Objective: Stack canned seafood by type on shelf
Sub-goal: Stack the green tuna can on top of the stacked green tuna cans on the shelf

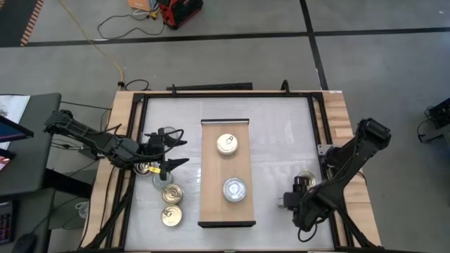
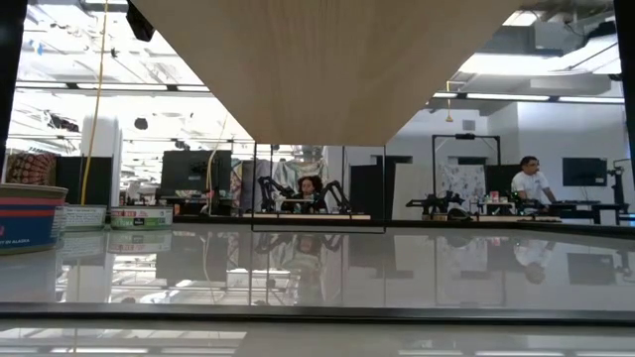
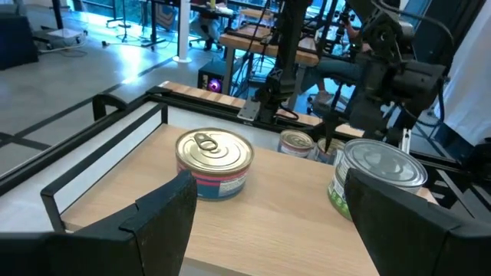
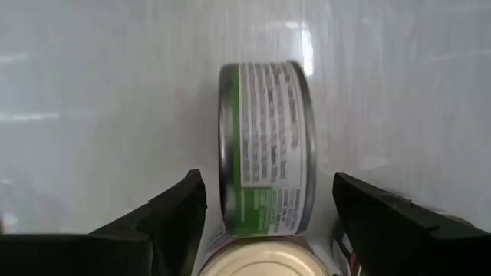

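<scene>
My worktop (image 1: 281, 140) carries the shelf (image 1: 211, 140) lengthwise down its middle, long axis running from the far edge toward me. Two tins on the shelf: a gold tin (image 1: 226, 144) on the far half and a silver tin (image 1: 235, 189) on the near half, well apart.

Left of the shelf, loose tins (image 1: 171, 204) sit in a short line near my left arm. The left gripper (image 1: 170, 148) hovers just past them, between tins and shelf, fingers spread wide and holding nothing; its wrist view looks across the shelf at both tins.

Right side is what matters. The right gripper (image 4: 268, 215) is low at the worktop's right edge, fingers wide apart and not closed on anything. A green tin (image 4: 268, 146) lies dead ahead between them, label side facing the camera, with another pale lid (image 4: 265, 264) just under the wrist. I'd say the right arm is nearer this one, so a straight push forward should bracket it
</scene>
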`<state>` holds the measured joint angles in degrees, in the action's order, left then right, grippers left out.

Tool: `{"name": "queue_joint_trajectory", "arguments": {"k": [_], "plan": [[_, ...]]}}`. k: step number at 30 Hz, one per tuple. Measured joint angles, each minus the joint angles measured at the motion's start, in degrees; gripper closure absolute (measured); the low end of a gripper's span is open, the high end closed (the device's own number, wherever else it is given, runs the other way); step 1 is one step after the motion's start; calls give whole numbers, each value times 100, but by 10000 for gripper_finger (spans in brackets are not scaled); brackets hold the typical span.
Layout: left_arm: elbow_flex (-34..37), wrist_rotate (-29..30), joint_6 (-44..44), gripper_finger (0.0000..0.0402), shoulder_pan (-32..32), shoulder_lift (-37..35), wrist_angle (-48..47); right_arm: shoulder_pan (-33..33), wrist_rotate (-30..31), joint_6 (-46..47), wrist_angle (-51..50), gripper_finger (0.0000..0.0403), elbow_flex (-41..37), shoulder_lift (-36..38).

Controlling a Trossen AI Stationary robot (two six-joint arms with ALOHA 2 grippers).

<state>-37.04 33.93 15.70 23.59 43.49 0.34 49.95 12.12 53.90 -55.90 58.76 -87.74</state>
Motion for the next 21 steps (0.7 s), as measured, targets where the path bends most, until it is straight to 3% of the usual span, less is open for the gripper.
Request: {"name": "queue_joint_trajectory", "arguments": {"k": [7, 13, 18, 21], "plan": [[2, -29, 75, 86, 0, 0, -116, 97, 44, -170, -48, 138, 0, -400], [2, -98, 220, 86, 2, 2, -65, 196, 293, -286, -69, 241, 10, -606], [2, -111, 157, 86, 0, 0, 45, 293, 817, -308, -181, 240, 11, -586], [2, -111, 50, 86, 0, 2, 44, 335, 1069, -140, -994, 240, 204, -476]]}}
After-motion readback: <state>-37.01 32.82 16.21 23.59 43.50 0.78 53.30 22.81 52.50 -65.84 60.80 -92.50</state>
